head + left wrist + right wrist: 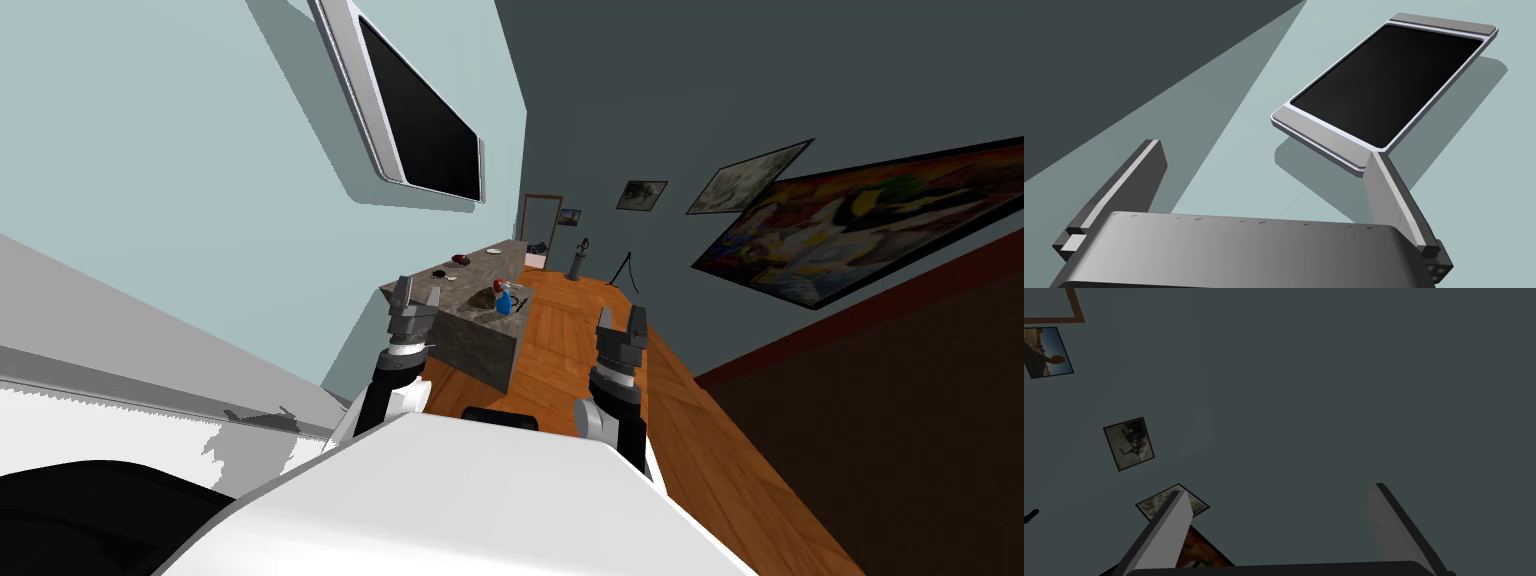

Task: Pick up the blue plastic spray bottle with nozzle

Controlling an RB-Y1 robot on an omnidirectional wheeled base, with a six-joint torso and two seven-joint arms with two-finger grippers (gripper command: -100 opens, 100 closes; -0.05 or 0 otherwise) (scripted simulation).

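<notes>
While left gripper (416, 292) and right gripper (621, 318) both open, blue spray bottle (503, 299) on counter (478, 345).

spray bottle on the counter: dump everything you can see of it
The spray bottle looks small: blue body, grey-white top, about upright near the close end of a mottled grey counter, beside a dark brown lump. Nozzle detail is too small to read. The left gripper and right gripper are open, apart from it.

Wood floor (560, 350), stone counter (480, 345), wall-mtd TV (420, 110).
</notes>
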